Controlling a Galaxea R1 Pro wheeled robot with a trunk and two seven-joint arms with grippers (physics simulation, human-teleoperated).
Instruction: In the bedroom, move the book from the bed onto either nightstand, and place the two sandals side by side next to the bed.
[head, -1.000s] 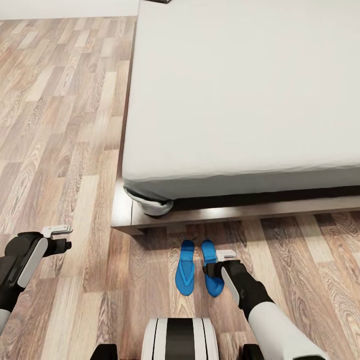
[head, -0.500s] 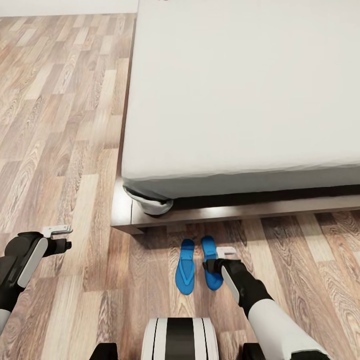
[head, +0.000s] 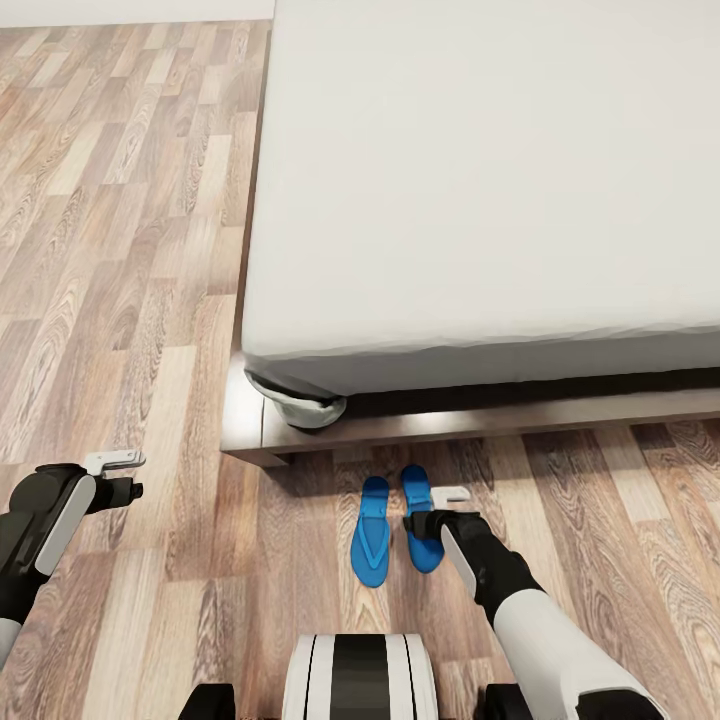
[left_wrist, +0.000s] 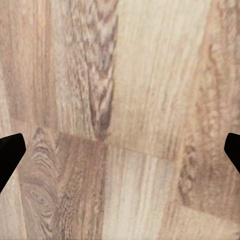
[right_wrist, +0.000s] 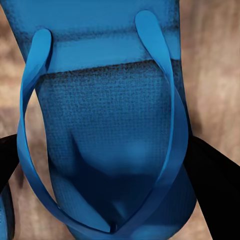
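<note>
Sandals on the wood floor, just off the foot of the bed: left sandal lying flat and free, right sandal close beside it, heel toward the frame, right gripper straddling it, fingers dark at either edge in the right wrist view, sole and straps between them, apparently clamped, probably to nudge it parallel with its mate. Left gripper parked well off to the side over bare planks, fingers spread wide, carrying nothing, likely kept out of the way. Book nowhere on the visible mattress, nightstands out of frame, so judged mid-way through the sandal half of the job.
</note>
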